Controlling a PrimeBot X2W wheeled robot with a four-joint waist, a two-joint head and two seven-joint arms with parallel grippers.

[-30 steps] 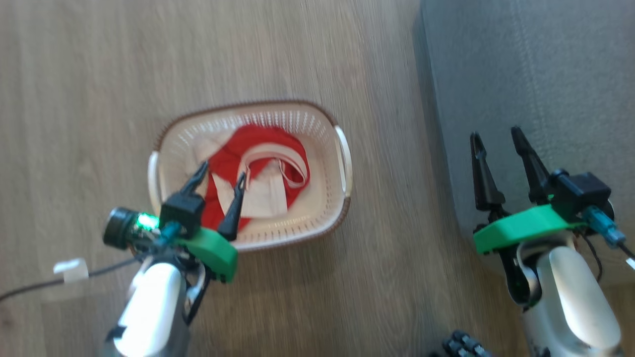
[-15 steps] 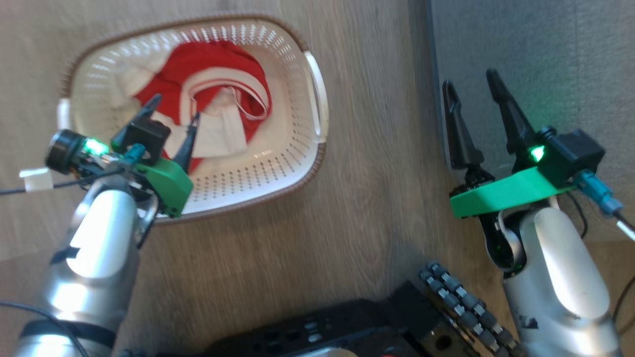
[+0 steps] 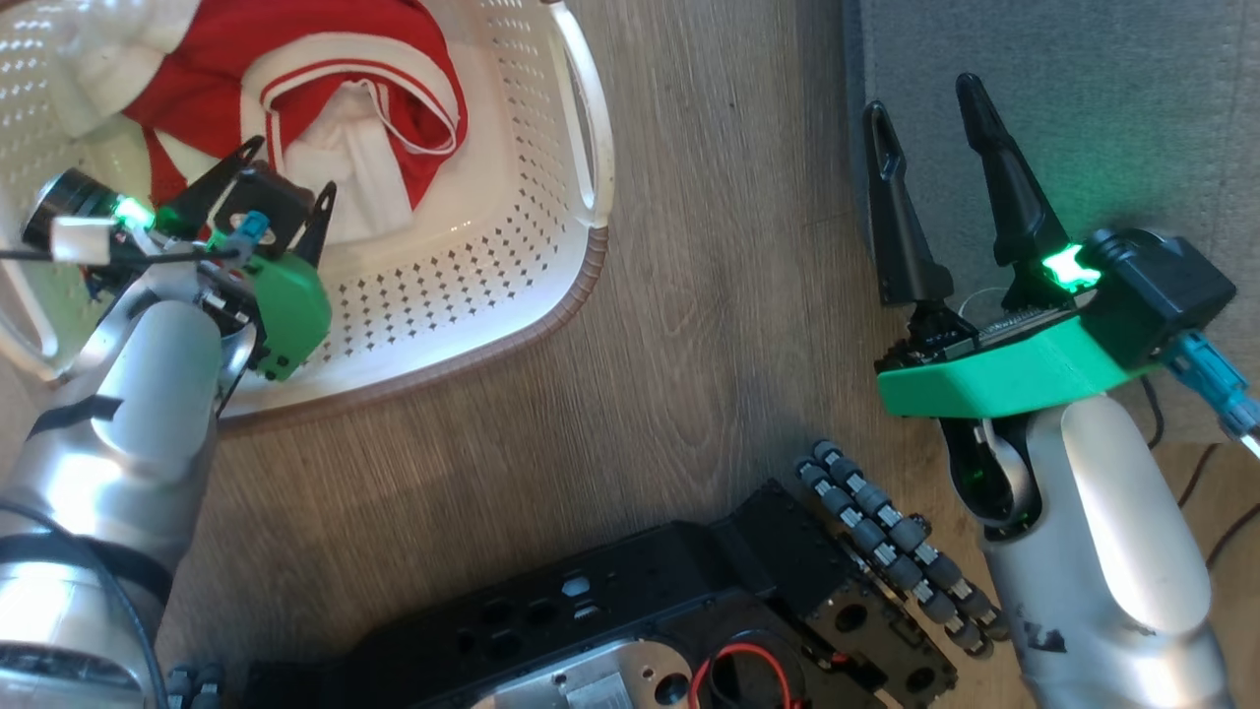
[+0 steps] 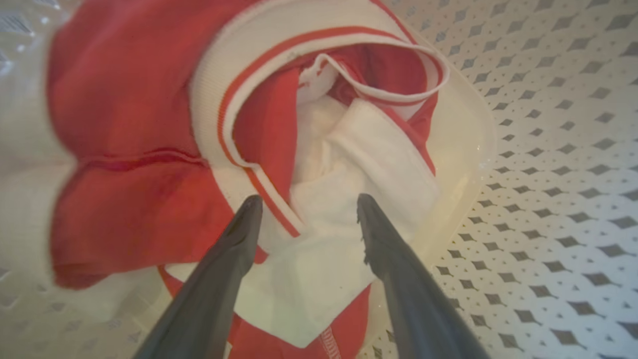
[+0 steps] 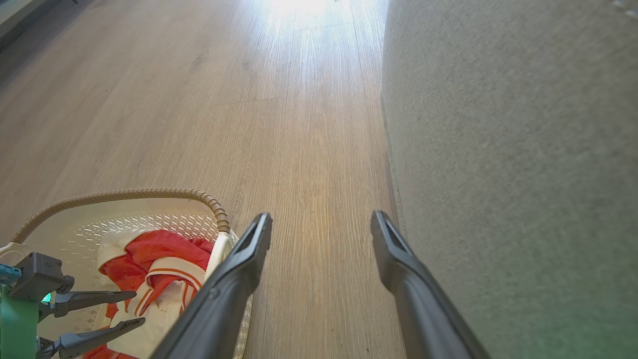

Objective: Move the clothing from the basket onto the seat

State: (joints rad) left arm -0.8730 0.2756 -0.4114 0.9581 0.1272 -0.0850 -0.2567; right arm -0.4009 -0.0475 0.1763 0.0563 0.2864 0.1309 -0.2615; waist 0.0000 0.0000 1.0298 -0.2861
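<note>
The cream-white basket (image 3: 581,266) stands on the wooden floor at the upper left. In it lies the clothing (image 3: 295,69), a red and white garment with white red-striped ribbed trim. My left gripper (image 3: 293,164) reaches inside the basket, open, fingertips just over the white fold of the clothing (image 4: 139,124). The left wrist view shows the left gripper (image 4: 309,198) with nothing between its fingers. My right gripper (image 3: 920,94) is open and empty, at the edge of the grey seat (image 3: 1083,98). In the right wrist view, the right gripper (image 5: 321,216) points along the floor beside the seat (image 5: 523,174).
Wooden floor (image 3: 709,295) runs between basket and seat. My black base with its roller wheels (image 3: 866,532) fills the bottom of the head view. A dark cable (image 3: 1181,473) lies at the lower right, near the seat.
The head camera has tipped down, so the basket sits higher and further left and my base has come into view. The left gripper has gone lower toward the clothing. Both grippers stay open.
</note>
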